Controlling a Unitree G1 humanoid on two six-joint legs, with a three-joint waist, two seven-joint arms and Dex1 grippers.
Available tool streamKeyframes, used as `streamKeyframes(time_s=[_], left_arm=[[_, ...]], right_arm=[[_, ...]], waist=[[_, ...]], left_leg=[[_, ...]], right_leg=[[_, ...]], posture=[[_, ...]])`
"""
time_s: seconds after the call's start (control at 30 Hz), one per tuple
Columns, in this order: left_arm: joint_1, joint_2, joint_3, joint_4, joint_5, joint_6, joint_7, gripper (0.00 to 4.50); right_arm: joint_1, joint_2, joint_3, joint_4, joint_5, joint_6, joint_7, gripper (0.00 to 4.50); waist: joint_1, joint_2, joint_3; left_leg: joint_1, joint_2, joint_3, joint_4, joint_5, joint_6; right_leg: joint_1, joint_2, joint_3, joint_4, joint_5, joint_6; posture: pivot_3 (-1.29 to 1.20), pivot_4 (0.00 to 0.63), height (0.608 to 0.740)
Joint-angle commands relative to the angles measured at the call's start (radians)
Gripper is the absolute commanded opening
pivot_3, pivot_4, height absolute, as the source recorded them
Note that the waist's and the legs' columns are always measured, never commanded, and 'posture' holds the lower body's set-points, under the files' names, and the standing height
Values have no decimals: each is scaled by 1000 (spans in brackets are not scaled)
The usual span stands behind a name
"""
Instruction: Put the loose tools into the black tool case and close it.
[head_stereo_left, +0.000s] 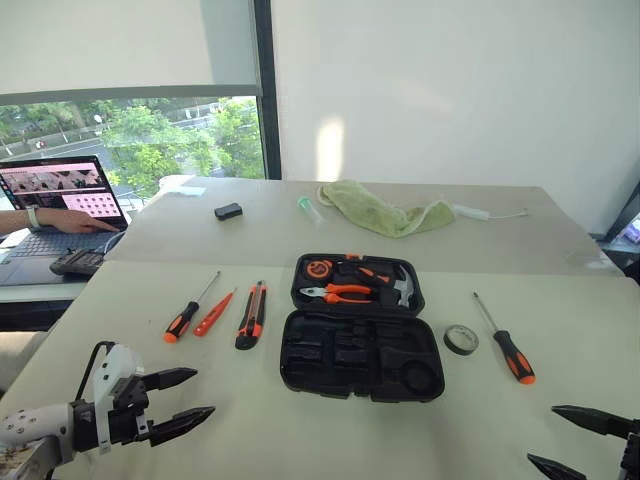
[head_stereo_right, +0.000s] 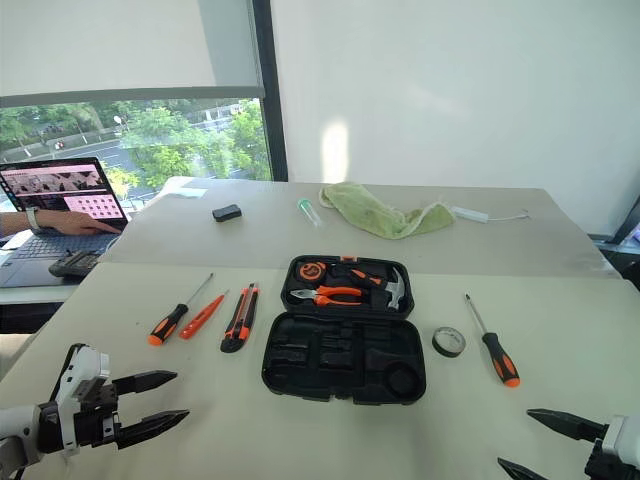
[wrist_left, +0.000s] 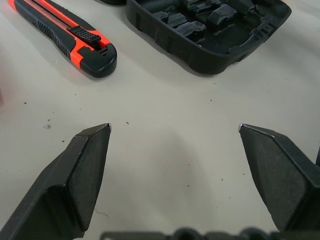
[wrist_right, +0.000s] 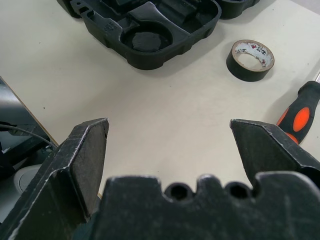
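Note:
The black tool case lies open at the table's middle, its near half showing bare moulded slots. Left of it lie a long screwdriver, a small red-orange screwdriver and the utility knife. To the case's right are the black tape roll and a second long screwdriver. My left gripper hovers open near the front left, short of the knife. My right gripper stands open at the front right, short of the tape roll.
Orange-handled pliers and a small hammer sit in the case's far half. On the far table lie a green cloth, a small black box and a tube. A person's hand rests on a laptop at left.

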Motion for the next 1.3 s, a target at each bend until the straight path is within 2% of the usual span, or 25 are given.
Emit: streamKeyframes(time_s=[0.03, 0.3, 0.4, 0.47, 0.6, 0.67, 0.77, 1.07, 1.3], left_arm=[[-22, -26, 8, -51, -33, 13, 55, 4398], [-261, -140, 81, -64, -154, 276, 497, 4398], [-434, -97, 70, 9, -72, 417, 711, 4398], [-543, -35, 50, 104, -30, 518, 779, 4398], [-640, 69, 3, 242, -4, 583, 727, 4398], [-677, 139, -73, 314, 29, 590, 657, 4398], [-756, 182, -150, 430, 64, 567, 574, 4398], [-920, 205, -351, 650, 218, 476, 425, 4398], [-933, 183, -345, 694, 245, 492, 409, 4398]], right_arm=[[-26, 10, 30, -11, 4, -34, -19, 4500], [-244, 38, 160, -173, 159, 99, -235, 4500], [-336, 14, 222, -267, 216, 104, -257, 4500], [-394, -13, 265, -316, 258, 132, -272, 4500], [-440, -67, 306, -371, 295, 180, -303, 4500], [-456, -94, 316, -388, 301, 196, -316, 4500], [-457, -110, 317, -410, 312, 216, -345, 4500], [-379, -119, 281, -481, 327, 242, -404, 4500], [-346, -116, 281, -501, 322, 241, -440, 4500]], waist=[[0, 0, 0], [1, 2, 0], [6, 2, 1], [7, 1, 1], [1, 0, 2], [-3, -1, 2], [-1, -4, 4], [8, -9, 6], [5, -11, 7]], left_leg=[[0, 0, 0, 0, 0, 0], [1, 0, 0, 0, 0, -1], [1, 0, -1, 0, 0, -2], [0, -1, -1, 0, 1, -3], [1, -1, 0, -1, 1, -4], [1, -2, 0, -1, 0, -4], [0, -3, 0, -1, 1, -7], [-2, -3, 1, -1, 1, -7], [-2, -2, 1, 0, 0, -4]], right_leg=[[0, 0, 0, 0, 0, 0], [1, 0, 1, 2, 9, -1], [1, 9, 0, 1, 9, -1], [0, 12, 0, 1, 10, -1], [1, 14, 0, 1, 10, -1], [0, 13, 0, 2, 10, -1], [-1, 13, -1, 1, 9, 0], [-1, 12, -1, 1, 9, 0], [-1, 12, -1, 2, 9, 0]], posture=[[0, 150, 740], [0, 150, 740], [0, 150, 740], [0, 150, 740], [0, 150, 740], [0, 150, 740], [0, 150, 740], [0, 150, 740], [0, 150, 740]])
